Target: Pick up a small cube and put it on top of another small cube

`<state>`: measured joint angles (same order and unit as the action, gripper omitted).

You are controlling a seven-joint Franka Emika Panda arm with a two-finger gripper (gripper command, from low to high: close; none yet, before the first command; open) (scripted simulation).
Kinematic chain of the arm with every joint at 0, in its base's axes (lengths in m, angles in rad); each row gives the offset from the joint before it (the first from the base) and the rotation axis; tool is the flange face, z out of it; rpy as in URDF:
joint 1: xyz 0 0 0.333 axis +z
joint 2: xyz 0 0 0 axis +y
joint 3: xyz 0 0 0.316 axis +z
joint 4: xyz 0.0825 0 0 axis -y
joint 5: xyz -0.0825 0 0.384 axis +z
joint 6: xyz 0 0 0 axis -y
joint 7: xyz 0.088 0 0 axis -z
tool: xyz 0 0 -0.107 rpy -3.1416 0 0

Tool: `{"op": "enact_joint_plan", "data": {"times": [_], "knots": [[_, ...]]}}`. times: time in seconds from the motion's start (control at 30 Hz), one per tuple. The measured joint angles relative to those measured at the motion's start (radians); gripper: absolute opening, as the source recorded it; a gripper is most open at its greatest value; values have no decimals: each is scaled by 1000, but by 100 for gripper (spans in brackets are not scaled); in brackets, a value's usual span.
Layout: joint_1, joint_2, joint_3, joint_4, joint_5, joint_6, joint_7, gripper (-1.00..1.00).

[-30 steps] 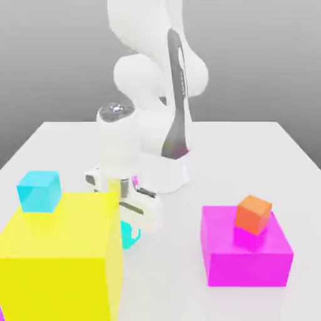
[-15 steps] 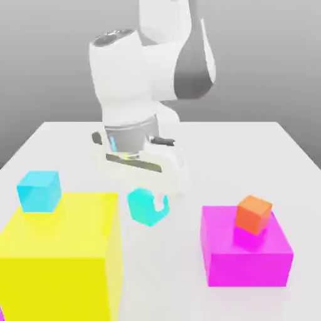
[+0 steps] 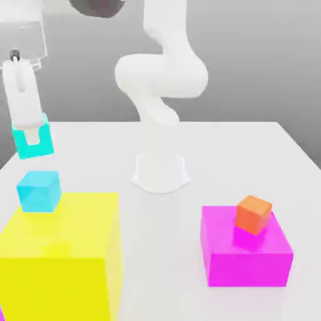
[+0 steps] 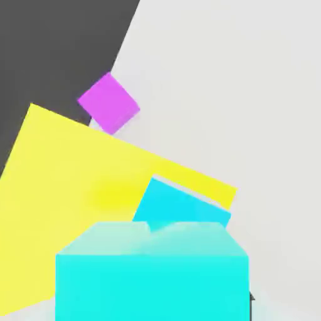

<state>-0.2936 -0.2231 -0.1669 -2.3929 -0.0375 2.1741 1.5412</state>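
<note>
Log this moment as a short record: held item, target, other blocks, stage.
gripper: shut on turquoise cube, raised in the air
target: sky-cyan cube, resting on the yellow block at its far corner on the exterior view's left
relation: turquoise cube above the sky-cyan cube, apart from it
other: orange cube on top of the magenta block
surface: white table
stage: carried over the target, not yet set down

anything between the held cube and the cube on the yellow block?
Nothing. In the exterior view the turquoise cube, clamped in the gripper, hangs above the sky-cyan cube on the yellow block with only open air between them.
</note>
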Motion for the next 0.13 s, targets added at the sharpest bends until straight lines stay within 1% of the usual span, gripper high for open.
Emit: {"op": "enact_joint_plan", "data": {"times": [0.03,0.13], "knots": [[-1,9,-1,-13,0,22,0,100],[-1,9,-1,-13,0,22,0,100]]}}
